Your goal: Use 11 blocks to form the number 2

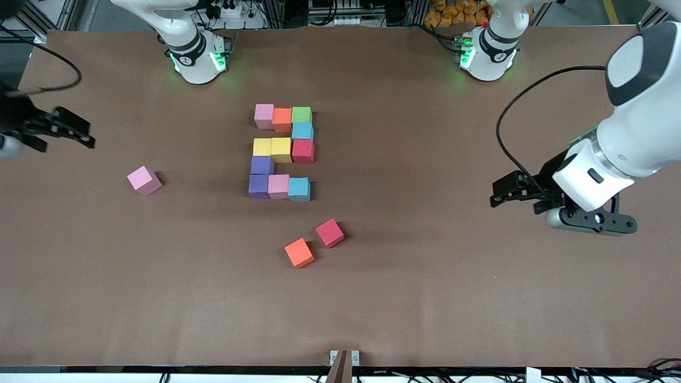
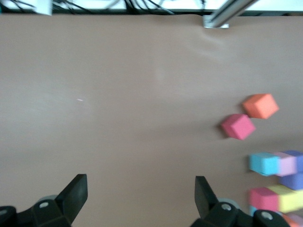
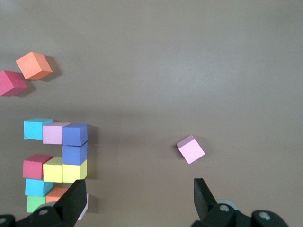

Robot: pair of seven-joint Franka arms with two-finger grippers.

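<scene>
Eleven blocks sit touching in the middle of the table as the number 2 (image 1: 281,150). The row nearest the robots is pink, orange and green, with a light blue block (image 1: 302,131) under the green. Then come two yellow blocks and a crimson one (image 1: 302,151), a purple one (image 1: 262,165), and a last row of purple, pink and light blue. My left gripper (image 1: 498,194) hangs open and empty over bare table at the left arm's end. My right gripper (image 1: 79,130) hangs open and empty at the right arm's end. The right wrist view shows the figure (image 3: 61,161).
Three loose cubes lie apart from the figure. A pale pink cube (image 1: 144,180) lies toward the right arm's end. An orange cube (image 1: 299,252) and a magenta cube (image 1: 330,233) lie nearer the front camera. A small bracket (image 1: 344,357) sits at the table's front edge.
</scene>
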